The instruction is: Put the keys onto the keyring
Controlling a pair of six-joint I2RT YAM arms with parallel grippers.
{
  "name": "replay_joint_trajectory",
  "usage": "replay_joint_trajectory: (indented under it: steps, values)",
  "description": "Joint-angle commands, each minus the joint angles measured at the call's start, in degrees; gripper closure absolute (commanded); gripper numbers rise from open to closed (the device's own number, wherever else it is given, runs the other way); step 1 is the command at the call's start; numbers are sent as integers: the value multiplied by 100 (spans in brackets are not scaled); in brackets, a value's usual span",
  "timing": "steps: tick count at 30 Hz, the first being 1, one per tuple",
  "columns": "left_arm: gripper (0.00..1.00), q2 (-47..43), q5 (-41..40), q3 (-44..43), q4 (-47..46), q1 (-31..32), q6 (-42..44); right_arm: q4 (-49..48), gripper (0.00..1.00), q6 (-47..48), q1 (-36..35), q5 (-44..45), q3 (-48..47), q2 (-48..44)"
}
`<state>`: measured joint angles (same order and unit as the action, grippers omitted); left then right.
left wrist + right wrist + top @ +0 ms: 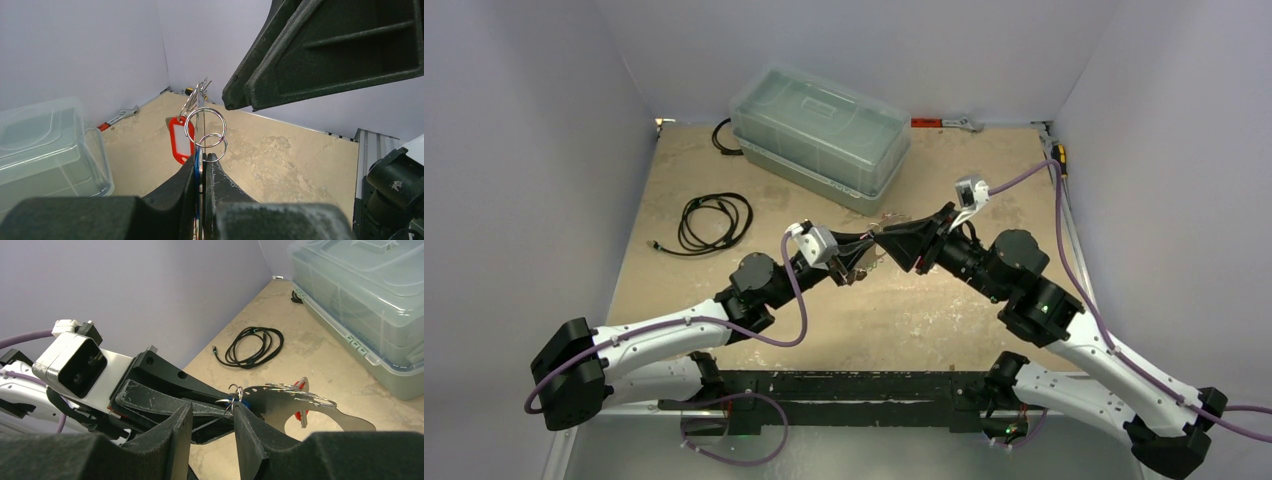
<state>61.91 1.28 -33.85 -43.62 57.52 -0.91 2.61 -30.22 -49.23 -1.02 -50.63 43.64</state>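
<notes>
The keyring (270, 401), a flat grey disc with a wide hole, is held in the air over the middle of the table. In the left wrist view it shows edge-on (203, 102). My left gripper (204, 158) is shut on its rim, with a blue key tag (199, 167) pinched beside it. A red-tagged key (181, 140) hangs from the disc, and it also shows in the right wrist view (300, 385). Silver split rings (205, 127) hang on the rim. My right gripper (212, 412) is open, its fingers either side of the left fingertips (200, 392).
A clear lidded plastic box (819, 135) stands at the back of the table. A coiled black cable (714, 222) lies to the left. A wrench (944, 123) lies along the back wall. The two grippers (876, 243) meet nose to nose.
</notes>
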Motion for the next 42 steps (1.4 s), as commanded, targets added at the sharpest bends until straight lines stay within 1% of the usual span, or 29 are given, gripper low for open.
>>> replay_joint_trajectory:
  steps: [1, 8, 14, 16, 18, 20, 24, 26, 27, 28, 34, 37, 42]
  values:
    - [100, -194, 117, -19, -587, 15, -124, -136, 62, -129, -16, 197, -116, 22]
    - [100, -196, 206, -28, -635, 17, -132, -99, 62, -142, -16, 164, -139, 122]
    - [100, -162, 319, -8, -704, 21, -160, -173, 69, -126, -16, 140, -176, 248]
    - [100, -152, 327, 0, -710, 15, -155, -222, 73, -117, -16, 165, -174, 249]
    - [100, -144, 334, 1, -710, 15, -151, -174, 82, -81, -16, 204, -228, 287]
    - [100, -151, 380, 1, -703, 21, -126, -104, 87, -40, -16, 250, -287, 328]
    - [100, -177, 415, 7, -609, 23, -36, -70, 91, -13, -16, 354, -328, 312]
    - [100, -203, 441, 11, -544, 23, 34, -59, 96, 21, -16, 337, -361, 303]
    - [100, -216, 464, 13, -476, 20, 61, -34, 99, 66, -16, 327, -397, 299]
    - [100, -239, 492, 4, -389, 16, 215, 10, 100, 125, -16, 306, -440, 295]
    - [100, -366, 719, -253, 771, 18, 1127, 802, 100, 680, -16, 132, -1134, 495]
    - [100, -428, 733, -327, 1164, 21, 1423, 1339, 100, 919, -16, 111, -1576, 729]
    - [100, -589, 927, -459, 1800, 26, 1772, 2023, 100, 1388, -8, -259, -1949, 908]
